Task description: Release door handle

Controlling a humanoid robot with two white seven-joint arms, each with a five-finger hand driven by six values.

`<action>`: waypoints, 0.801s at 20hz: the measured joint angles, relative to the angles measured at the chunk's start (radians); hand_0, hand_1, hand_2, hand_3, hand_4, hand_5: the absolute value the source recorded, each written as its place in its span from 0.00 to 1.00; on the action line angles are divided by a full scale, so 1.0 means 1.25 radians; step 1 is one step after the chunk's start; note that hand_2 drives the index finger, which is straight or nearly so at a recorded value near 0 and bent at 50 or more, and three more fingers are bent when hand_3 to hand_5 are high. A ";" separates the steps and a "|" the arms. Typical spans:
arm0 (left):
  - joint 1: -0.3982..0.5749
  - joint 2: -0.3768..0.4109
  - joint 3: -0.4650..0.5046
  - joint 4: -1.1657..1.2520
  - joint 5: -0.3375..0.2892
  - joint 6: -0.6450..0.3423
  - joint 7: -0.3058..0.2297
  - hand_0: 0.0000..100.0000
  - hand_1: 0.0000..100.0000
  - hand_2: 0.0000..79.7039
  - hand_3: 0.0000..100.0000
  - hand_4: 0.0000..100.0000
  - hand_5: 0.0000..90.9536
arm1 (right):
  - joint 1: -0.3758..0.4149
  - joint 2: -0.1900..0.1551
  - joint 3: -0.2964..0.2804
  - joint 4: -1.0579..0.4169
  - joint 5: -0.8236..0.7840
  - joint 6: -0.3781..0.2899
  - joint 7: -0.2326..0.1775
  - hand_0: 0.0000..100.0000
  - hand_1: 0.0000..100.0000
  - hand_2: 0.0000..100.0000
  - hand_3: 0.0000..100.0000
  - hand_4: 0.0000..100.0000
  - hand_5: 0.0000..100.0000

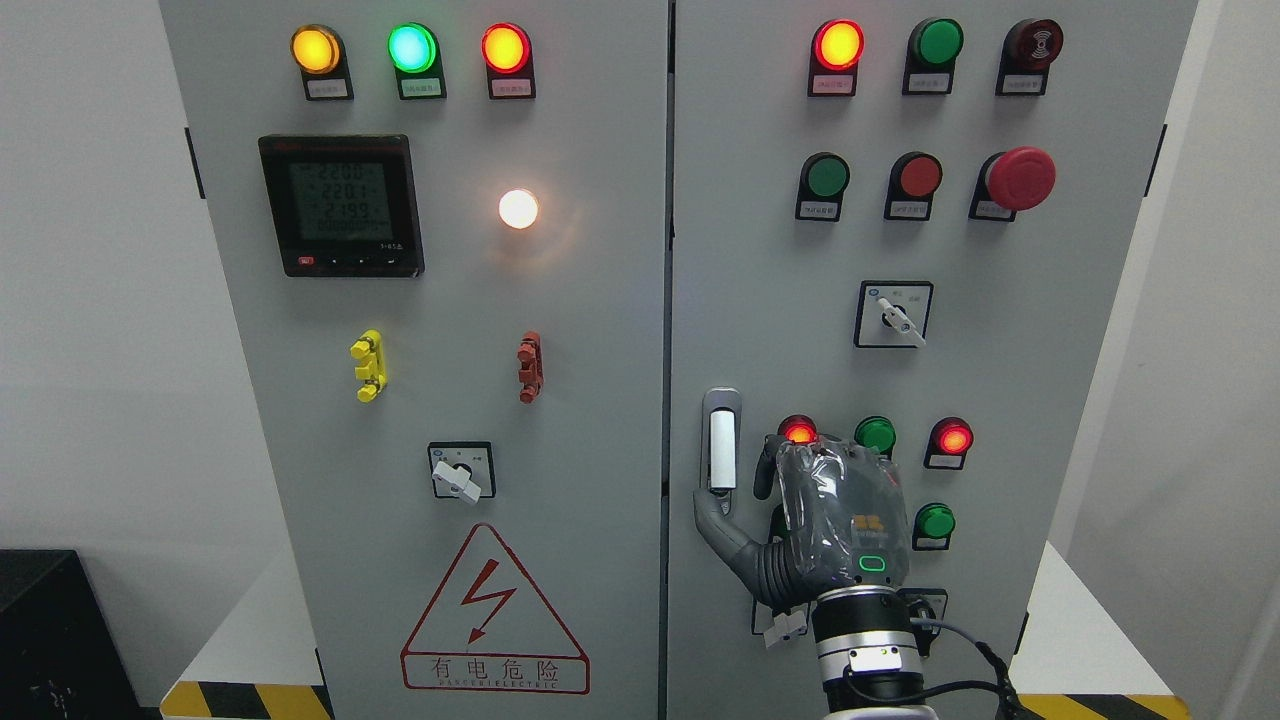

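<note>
The door handle (722, 440) is a white vertical lever in a grey recessed plate at the left edge of the right cabinet door (1000, 380). My right hand (835, 520) comes up from the bottom edge and rests against the door just right of the handle. Its back, wrapped in clear plastic, faces the camera. The thumb (715, 520) stretches left, with its tip just under the lower end of the handle. The fingers (790, 460) curl over beside the handle, apart from it. The hand holds nothing. My left arm is out of view.
The right door carries a red indicator light (798, 431), green buttons (875, 435), a rotary switch (895, 315) and a red emergency stop (1020, 178). The left door (440, 400) carries a meter (342, 205), lamps and a warning triangle (493, 610). A black box (60, 630) stands at lower left.
</note>
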 measured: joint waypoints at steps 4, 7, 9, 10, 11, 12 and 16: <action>0.000 0.000 0.000 0.000 0.000 0.000 0.000 0.00 0.00 0.05 0.11 0.00 0.00 | -0.001 0.000 -0.001 0.002 0.000 0.000 0.000 0.19 0.37 0.70 0.97 0.76 0.68; 0.000 0.000 0.000 0.000 0.000 0.000 0.000 0.00 0.00 0.05 0.11 0.00 0.00 | -0.004 0.000 -0.002 0.003 -0.001 0.000 0.000 0.21 0.37 0.70 0.97 0.76 0.68; 0.000 0.000 0.000 0.000 0.000 0.000 0.000 0.00 0.00 0.05 0.11 0.00 0.00 | -0.006 0.000 -0.002 0.004 -0.001 0.000 0.000 0.21 0.36 0.70 0.97 0.76 0.68; 0.000 0.000 0.000 0.000 0.000 0.000 0.000 0.00 0.00 0.05 0.11 0.00 0.00 | -0.007 0.000 -0.002 0.004 -0.001 0.001 0.000 0.21 0.36 0.70 0.97 0.76 0.68; 0.000 0.000 0.000 0.000 0.000 0.000 0.000 0.00 0.00 0.06 0.11 0.00 0.00 | -0.008 0.000 -0.002 0.004 -0.001 0.001 0.000 0.22 0.36 0.70 0.97 0.76 0.68; 0.000 0.000 0.000 0.000 0.000 0.000 0.000 0.00 0.00 0.06 0.11 0.00 0.00 | -0.009 0.000 -0.002 0.005 -0.001 0.001 0.000 0.22 0.36 0.70 0.97 0.76 0.68; 0.000 0.000 0.000 0.000 0.000 0.001 0.000 0.00 0.00 0.06 0.11 0.00 0.00 | -0.010 0.000 -0.001 0.006 -0.001 0.001 0.000 0.23 0.36 0.70 0.97 0.76 0.68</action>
